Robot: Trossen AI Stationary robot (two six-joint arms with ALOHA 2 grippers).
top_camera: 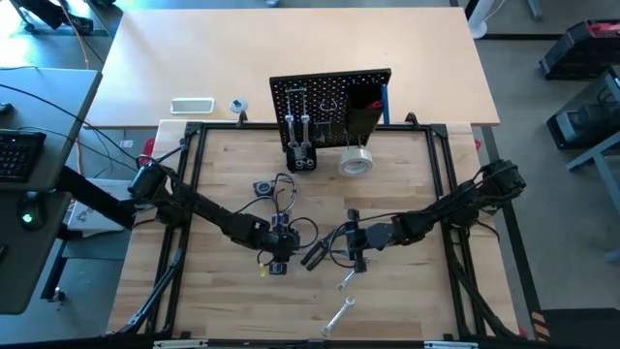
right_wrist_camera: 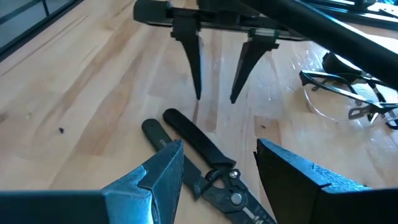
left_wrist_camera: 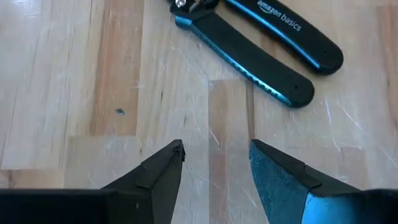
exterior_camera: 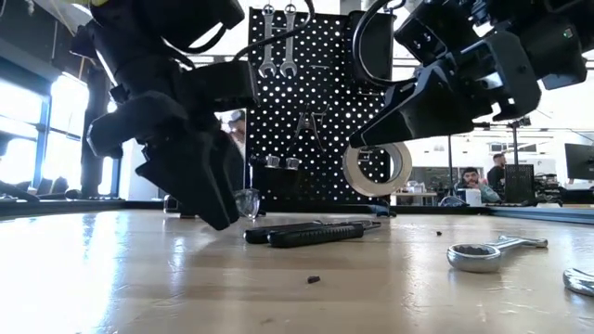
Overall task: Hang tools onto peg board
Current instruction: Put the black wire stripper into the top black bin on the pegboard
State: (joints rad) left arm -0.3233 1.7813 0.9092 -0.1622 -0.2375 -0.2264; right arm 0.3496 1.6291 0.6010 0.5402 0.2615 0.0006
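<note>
High view: black-handled pliers (top_camera: 316, 254) flat on counter (top_camera: 407, 291) between left gripper (top_camera: 278, 254) and right gripper (top_camera: 349, 254); peg board (top_camera: 329, 105) well apart at far edge.

Low view: pliers (exterior_camera: 306, 233) lie low, peg board (exterior_camera: 325, 102) upright behind.

Left wrist view: left jaws spread, empty, pliers (left_wrist_camera: 261, 46) just ahead. Judged stiff, fairly light; rubbery handles best hold.

Right wrist view: right jaws spread wide, holding nothing, straddling above pliers (right_wrist_camera: 199, 165).
</note>
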